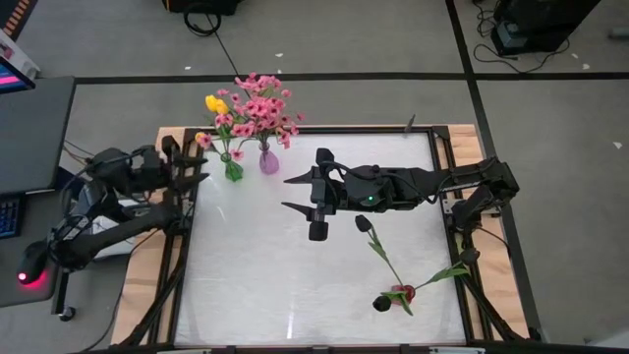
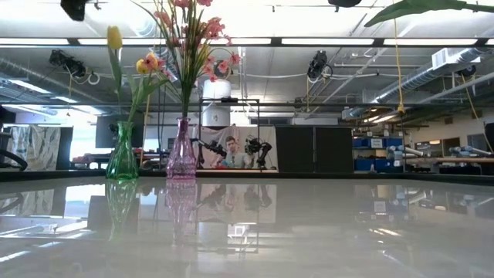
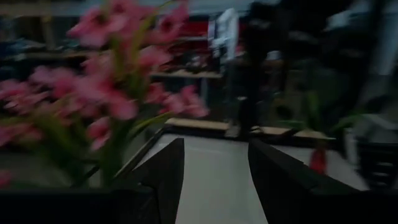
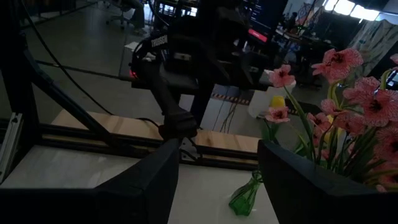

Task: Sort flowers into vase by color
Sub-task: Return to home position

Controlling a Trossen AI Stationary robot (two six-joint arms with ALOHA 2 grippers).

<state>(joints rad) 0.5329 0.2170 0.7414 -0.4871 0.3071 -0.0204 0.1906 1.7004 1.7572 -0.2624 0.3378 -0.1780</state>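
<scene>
At the table's far left, a green vase (image 1: 233,170) holds yellow tulips (image 1: 216,103) and a pink vase (image 1: 268,160) holds a spray of pink blossoms (image 1: 257,106). Both vases show in the low view, green (image 2: 122,157) and pink (image 2: 182,153). Near-black tulips stand in a red vase at the near right, their stems spreading apart. My left gripper (image 1: 200,167) stands open at the table's left edge, beside the green vase, its fingers empty (image 3: 216,180). My right gripper (image 1: 287,193) hovers open over the table's middle, pointing at the vases, also empty (image 4: 217,186).
A dark frame and wooden border (image 1: 157,246) edge the white table. The tabletop between the vases and the near-black tulips is bare (image 1: 275,275). Beyond the left edge stand a desk and a red-lit device (image 1: 29,277). Cables run on the floor behind (image 1: 206,22).
</scene>
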